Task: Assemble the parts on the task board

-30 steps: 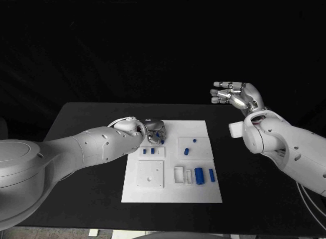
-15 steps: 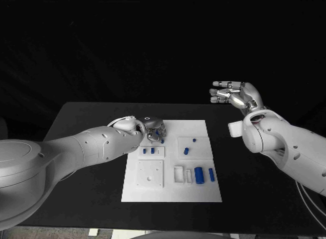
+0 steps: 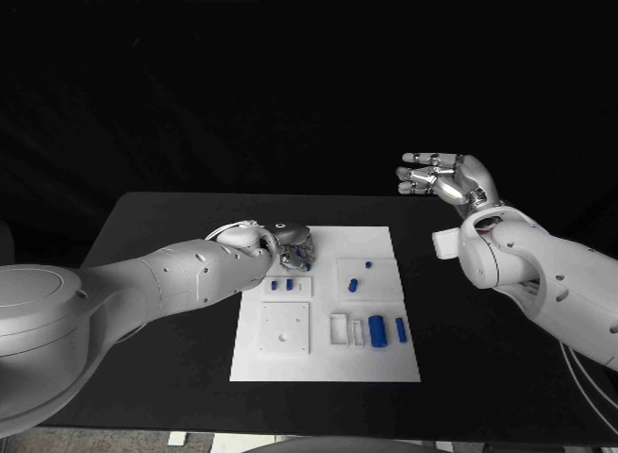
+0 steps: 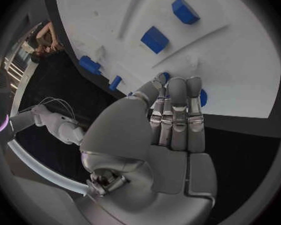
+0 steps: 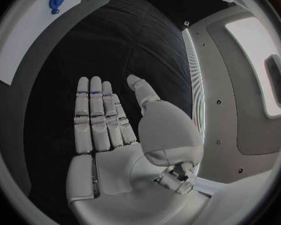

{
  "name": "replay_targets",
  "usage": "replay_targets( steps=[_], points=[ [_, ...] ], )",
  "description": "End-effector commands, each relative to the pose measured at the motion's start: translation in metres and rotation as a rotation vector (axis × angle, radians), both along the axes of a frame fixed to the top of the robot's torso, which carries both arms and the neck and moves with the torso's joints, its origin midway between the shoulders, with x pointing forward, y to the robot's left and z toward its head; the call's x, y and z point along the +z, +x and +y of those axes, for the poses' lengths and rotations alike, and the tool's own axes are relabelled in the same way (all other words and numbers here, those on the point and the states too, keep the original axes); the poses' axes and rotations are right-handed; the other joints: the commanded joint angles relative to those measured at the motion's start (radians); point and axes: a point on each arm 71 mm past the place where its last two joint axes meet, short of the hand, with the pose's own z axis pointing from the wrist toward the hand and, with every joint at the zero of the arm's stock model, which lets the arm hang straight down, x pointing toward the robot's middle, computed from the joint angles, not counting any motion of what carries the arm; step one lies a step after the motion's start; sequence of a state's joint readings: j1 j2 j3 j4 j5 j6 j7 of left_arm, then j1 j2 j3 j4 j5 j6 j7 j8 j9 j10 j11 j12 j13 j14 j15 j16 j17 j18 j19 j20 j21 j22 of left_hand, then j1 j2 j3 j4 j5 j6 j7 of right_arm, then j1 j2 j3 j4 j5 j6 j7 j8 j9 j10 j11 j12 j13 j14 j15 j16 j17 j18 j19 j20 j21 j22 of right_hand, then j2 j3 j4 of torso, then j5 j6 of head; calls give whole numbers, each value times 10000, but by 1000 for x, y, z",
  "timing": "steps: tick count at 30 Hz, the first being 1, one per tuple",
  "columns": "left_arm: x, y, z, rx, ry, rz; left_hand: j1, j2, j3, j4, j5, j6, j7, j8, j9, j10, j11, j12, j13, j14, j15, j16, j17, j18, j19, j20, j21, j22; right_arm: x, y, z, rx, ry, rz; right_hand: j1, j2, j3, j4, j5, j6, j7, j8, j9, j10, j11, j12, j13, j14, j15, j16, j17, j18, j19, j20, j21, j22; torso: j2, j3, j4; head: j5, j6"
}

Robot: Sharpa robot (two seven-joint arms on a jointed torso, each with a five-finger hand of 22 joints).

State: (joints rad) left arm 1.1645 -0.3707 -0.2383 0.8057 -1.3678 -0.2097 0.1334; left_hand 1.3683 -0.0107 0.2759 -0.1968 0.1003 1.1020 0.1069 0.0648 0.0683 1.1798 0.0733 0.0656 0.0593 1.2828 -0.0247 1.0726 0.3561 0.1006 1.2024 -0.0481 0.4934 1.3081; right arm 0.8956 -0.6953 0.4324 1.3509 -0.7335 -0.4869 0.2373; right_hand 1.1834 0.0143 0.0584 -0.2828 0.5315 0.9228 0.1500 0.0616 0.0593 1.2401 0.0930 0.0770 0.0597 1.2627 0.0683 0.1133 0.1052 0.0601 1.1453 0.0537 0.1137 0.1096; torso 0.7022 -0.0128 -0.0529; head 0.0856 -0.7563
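Note:
The white task board [image 3: 329, 359] lies in the middle of the black table. My left hand [image 3: 292, 242] hovers over its far left corner. In the left wrist view its fingers [image 4: 178, 110] lie close together against the thumb, and a blue part [image 4: 203, 98] peeks out at both sides of the tips, seemingly pinched. Loose blue parts lie on the board: two small ones [image 3: 281, 284] near that hand, two more [image 3: 352, 283] mid-board, and two long ones [image 3: 378, 331] at the near right. My right hand [image 3: 441, 177] is raised beyond the table's far right edge, palm flat and holding nothing [image 5: 115, 135].
A square white plate [image 3: 286, 328] and two narrow white frames [image 3: 347, 330] sit on the board's near half. The left wrist view shows two blue blocks [image 4: 154, 39] and other blue parts [image 4: 90, 65] on the board [image 4: 234, 60]. Bare black table [image 3: 159, 283] surrounds the board.
My left hand has stayed over the board's far left corner. The right hand has stayed raised in the same place.

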Motion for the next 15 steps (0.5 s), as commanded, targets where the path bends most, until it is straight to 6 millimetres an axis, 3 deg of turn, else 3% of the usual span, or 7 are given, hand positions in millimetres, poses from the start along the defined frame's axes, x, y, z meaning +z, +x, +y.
replay_targets(
  steps=[1, 15],
  points=[
    [-3, -2, -3, -67, 102, 357, -5, -107, 24, -66, 45, 87, -2, -18, -4, -51, 28, -65, -14, 58, 28, 40, 8, 148, 28, 68, 65, 196, 1, -1, 2, 224, -49, -59, -65, -1, 21, -2, -5, -15, 50, -22, 4, 57, -30, -17, 8, -14, 14, 42, 8, 44, 67, 5, -29, -8, 0, 3, 5, -8, -9],
    [-9, -3, -4, 46, 299, 443, -111, -72, 8, -28, 33, 128, 11, -16, -7, -33, 25, -62, -13, 99, 38, 80, 12, 187, 31, 96, 129, 179, 1, -1, 3, 252, -44, -58, -65, -1, 21, -2, -5, -15, 50, -22, 4, 57, -30, -17, 8, -14, 14, 42, 8, 44, 67, 5, -29, -8, 8, -1, -11, -65, -44]
  ],
)
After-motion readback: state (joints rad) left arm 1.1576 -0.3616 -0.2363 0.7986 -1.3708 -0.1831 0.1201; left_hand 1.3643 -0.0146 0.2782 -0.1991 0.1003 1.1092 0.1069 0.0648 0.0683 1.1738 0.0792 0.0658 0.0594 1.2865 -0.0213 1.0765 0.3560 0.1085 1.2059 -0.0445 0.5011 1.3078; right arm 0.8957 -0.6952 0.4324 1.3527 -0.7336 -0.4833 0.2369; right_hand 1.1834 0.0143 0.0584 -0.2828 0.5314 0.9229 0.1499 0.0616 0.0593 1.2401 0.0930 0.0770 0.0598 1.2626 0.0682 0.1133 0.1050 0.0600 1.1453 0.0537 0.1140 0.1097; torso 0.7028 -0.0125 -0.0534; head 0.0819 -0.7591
